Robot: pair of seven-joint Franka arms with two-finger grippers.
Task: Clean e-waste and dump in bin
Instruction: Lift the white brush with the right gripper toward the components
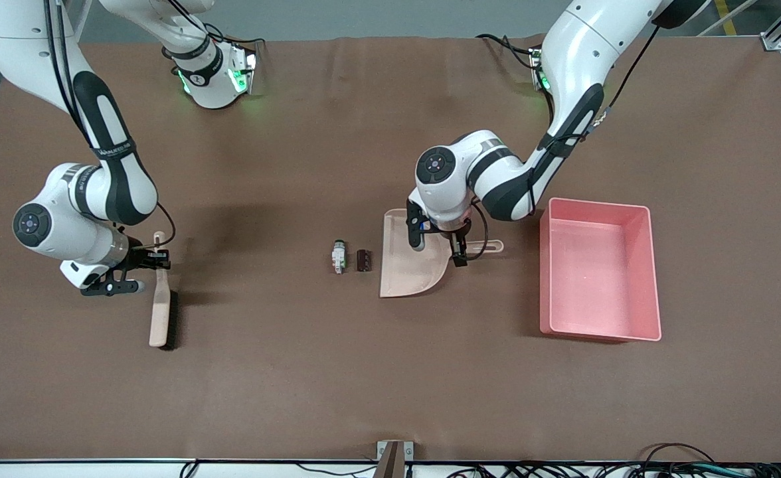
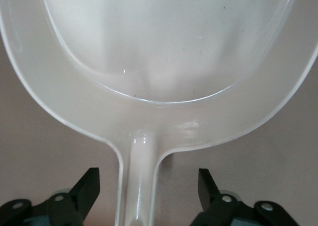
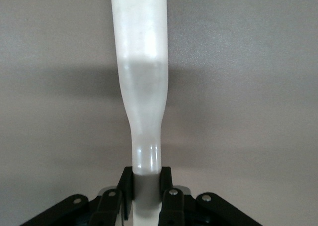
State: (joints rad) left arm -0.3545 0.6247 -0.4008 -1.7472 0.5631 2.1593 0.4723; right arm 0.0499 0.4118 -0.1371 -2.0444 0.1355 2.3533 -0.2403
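Observation:
The e-waste lies mid-table: a white-grey block (image 1: 339, 257) and a dark brown piece (image 1: 363, 260) beside it, just off the open mouth of the beige dustpan (image 1: 405, 269). My left gripper (image 1: 455, 244) (image 2: 148, 181) is open and straddles the dustpan's handle (image 2: 138, 176), with a gap on each side. My right gripper (image 1: 155, 259) (image 3: 146, 179) is shut on the handle of a beige brush (image 1: 160, 312) (image 3: 141, 87) that lies on the table toward the right arm's end. The pink bin (image 1: 596, 279) stands beside the dustpan, toward the left arm's end.
A brown mat (image 1: 297, 372) covers the whole table. Cables (image 1: 663, 465) run along the edge nearest the front camera, and a small bracket (image 1: 394, 455) sits at the middle of that edge.

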